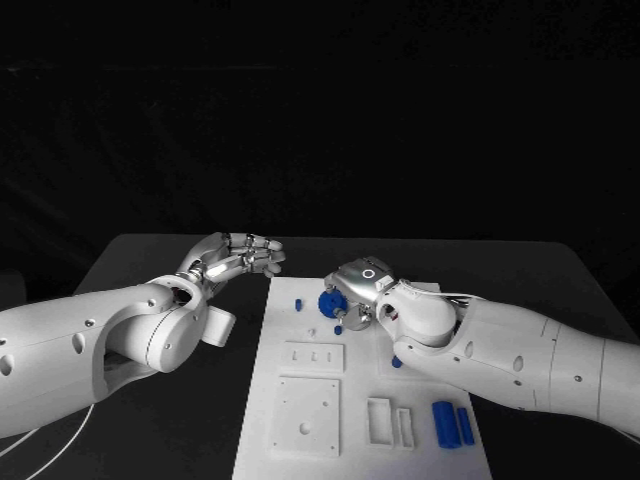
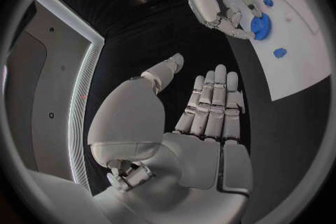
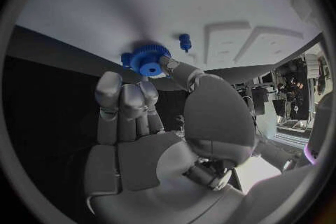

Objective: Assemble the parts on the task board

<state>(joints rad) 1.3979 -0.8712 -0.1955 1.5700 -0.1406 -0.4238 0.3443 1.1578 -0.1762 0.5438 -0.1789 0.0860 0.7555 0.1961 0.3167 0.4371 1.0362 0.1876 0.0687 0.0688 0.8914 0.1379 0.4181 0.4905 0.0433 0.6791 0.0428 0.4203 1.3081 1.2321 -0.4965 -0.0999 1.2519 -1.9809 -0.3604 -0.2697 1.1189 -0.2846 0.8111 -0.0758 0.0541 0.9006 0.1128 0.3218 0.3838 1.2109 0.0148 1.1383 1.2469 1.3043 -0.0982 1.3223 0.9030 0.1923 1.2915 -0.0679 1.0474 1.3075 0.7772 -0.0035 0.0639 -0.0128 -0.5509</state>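
The white task board [image 1: 352,455] lies in the middle of the black table. My right hand [image 1: 361,290] hovers over its far part and pinches a blue gear [image 3: 148,59] between thumb and fingertips, low over the board [image 3: 140,5]. A small blue peg [image 3: 185,42] stands on the board just beside the gear. From the left wrist view the gear [image 2: 260,27] sits under the right hand's fingertips [image 2: 234,25]. My left hand [image 1: 241,255] is raised off the board's far left corner, fingers straight and empty [image 2: 210,112].
Small blue pieces lie on the board at its far left [image 1: 300,303], centre [image 1: 338,329] and right edge [image 1: 397,362]. Two blue cylinders [image 1: 446,422] lie at the near right. White raised plates [image 1: 309,415] and slotted blocks [image 1: 391,420] occupy the near half.
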